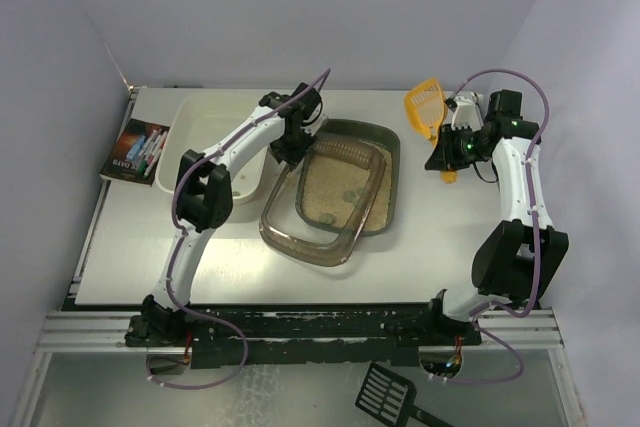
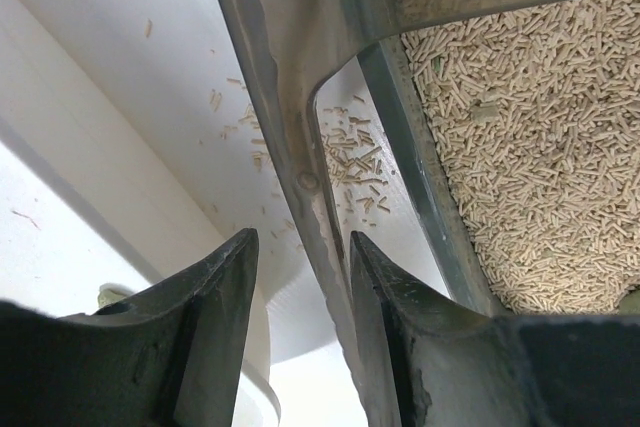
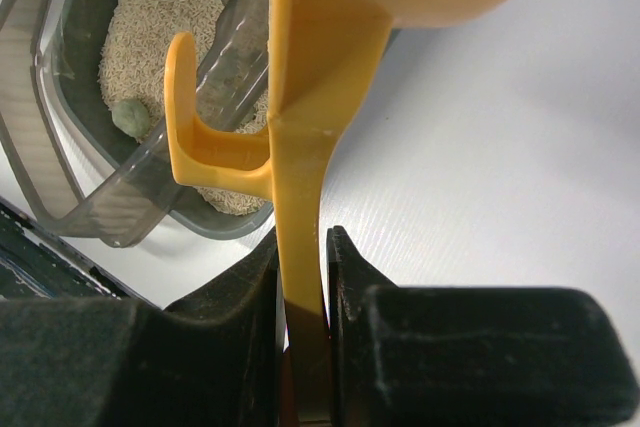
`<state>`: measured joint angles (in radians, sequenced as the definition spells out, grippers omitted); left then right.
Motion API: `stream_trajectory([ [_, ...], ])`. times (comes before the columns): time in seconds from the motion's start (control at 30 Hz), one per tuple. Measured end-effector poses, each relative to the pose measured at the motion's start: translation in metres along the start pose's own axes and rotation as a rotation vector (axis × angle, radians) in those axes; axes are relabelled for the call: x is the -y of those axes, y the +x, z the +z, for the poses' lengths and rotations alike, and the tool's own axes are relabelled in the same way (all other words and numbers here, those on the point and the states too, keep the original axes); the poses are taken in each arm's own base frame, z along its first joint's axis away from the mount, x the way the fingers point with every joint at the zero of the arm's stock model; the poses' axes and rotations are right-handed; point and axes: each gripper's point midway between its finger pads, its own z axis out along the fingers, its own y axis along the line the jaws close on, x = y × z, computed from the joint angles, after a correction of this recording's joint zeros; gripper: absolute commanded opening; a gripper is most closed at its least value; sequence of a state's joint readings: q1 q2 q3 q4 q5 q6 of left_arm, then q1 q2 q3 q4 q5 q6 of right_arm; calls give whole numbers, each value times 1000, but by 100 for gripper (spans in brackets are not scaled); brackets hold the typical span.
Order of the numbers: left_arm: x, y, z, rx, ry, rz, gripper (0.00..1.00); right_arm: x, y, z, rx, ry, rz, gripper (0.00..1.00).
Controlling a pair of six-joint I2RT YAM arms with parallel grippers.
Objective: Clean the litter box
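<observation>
White bench under lavender walls carries the litter box at its centre, with pellet litter and greenish lumps inside and its translucent brown frame askew on top. The left gripper stands open astride the frame's far-left corner, beside the white tub. The right gripper is clamped on the handle of the yellow scoop, right of the box.

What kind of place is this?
Probably a robotics lab test cell: plain pale walls around a white tabletop, two robot arms bolted to a metal rail, and a dark grey-green plastic litter box staged as a prop.
</observation>
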<state>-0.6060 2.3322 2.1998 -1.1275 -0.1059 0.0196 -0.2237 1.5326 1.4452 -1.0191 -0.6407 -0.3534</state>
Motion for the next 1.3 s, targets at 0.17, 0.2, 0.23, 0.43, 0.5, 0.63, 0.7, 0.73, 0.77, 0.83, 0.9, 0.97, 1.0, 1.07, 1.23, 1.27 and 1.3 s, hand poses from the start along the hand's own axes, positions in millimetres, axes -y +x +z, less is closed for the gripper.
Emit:
stream_trajectory([
  [0.17,2,6,11,-32,4,3,49,0,0,0,0,0,1,0],
  [0.2,2,8,14,-41,4,4,49,0,0,0,0,1,1,0],
  [0.23,3,9,16,-48,5,5,48,1,0,0,1,1,1,0],
  [0.43,3,12,21,-63,6,6,33,1,0,-1,1,3,3,0],
  [0.5,4,12,21,-63,9,6,29,1,0,-1,2,3,3,0],
  [0.63,3,10,17,-58,9,4,29,1,0,-1,1,3,3,0],
  [0.7,3,5,13,-44,10,3,27,1,0,-1,1,3,3,0],
  [0.73,3,3,11,-39,12,2,25,1,0,-1,1,3,3,0],
  [0.77,4,2,10,-35,13,2,24,1,0,-1,2,3,3,0],
  [0.83,4,1,7,-31,18,0,20,1,0,-1,1,3,3,0],
  [0.9,6,1,3,-36,27,-4,18,1,0,-1,1,3,3,0],
  [0.97,7,-1,-4,-33,39,-13,17,1,0,-1,1,3,3,0],
  [1.0,8,-3,-8,-29,46,-19,16,1,0,-1,1,3,3,0],
  [1.07,10,-7,-16,-15,60,-34,15,1,0,-1,2,2,3,0],
  [1.23,18,-20,-31,28,100,-99,7,2,0,-1,2,3,3,0],
  [1.27,19,-22,-34,36,105,-122,7,2,0,-1,2,3,4,0],
  [1.3,20,-24,-36,44,108,-148,7,2,0,-1,2,3,4,0],
])
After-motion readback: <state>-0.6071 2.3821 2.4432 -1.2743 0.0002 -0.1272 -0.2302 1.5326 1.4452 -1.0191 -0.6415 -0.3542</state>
